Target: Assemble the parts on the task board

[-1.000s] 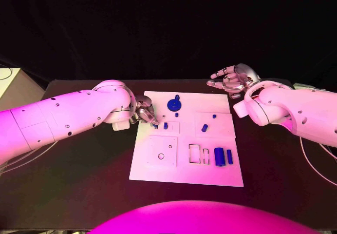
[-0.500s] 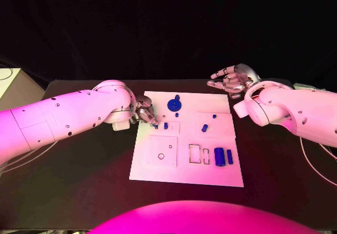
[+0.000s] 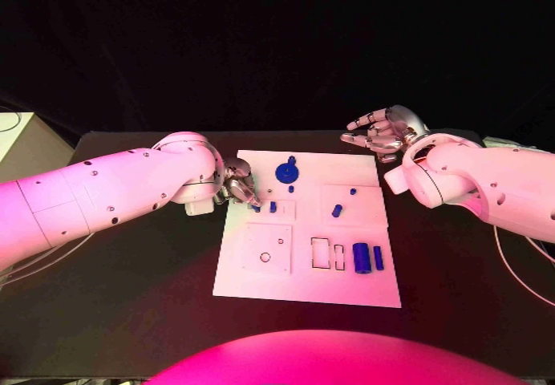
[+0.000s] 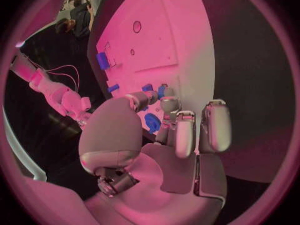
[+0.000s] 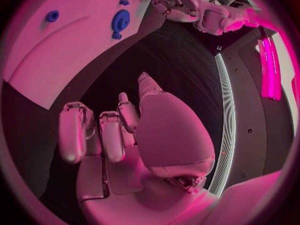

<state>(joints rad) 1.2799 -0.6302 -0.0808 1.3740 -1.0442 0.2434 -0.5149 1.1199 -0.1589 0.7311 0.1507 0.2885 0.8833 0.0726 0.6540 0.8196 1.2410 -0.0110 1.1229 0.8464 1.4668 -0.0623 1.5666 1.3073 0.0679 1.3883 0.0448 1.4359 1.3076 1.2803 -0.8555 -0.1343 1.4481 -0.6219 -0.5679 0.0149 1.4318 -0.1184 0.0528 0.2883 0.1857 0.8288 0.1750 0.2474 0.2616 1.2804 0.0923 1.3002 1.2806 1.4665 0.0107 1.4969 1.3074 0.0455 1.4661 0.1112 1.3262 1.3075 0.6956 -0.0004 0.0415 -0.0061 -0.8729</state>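
The white task board [image 3: 306, 281] lies in the middle of the black table. A blue disc [image 3: 285, 172] sits near its far edge, and two small blue pegs [image 3: 273, 206] stand just below it. My left hand [image 3: 240, 183] is at the board's left edge with its fingertips [image 4: 169, 104] down at those pegs [image 4: 147, 88]; whether they pinch one is hidden. A small blue piece [image 3: 337, 211] lies mid-board, and a blue cylinder [image 3: 362, 257] and bar [image 3: 378, 257] lie on the near right. My right hand [image 3: 382, 130] hovers off the far right corner, fingers apart and empty [image 5: 125, 135].
Several outlined recesses [image 3: 267, 249] mark the board's near half. A pale box [image 3: 18, 136] stands beyond the table's left edge. Bare black table [image 3: 127, 273] lies to either side of the board.
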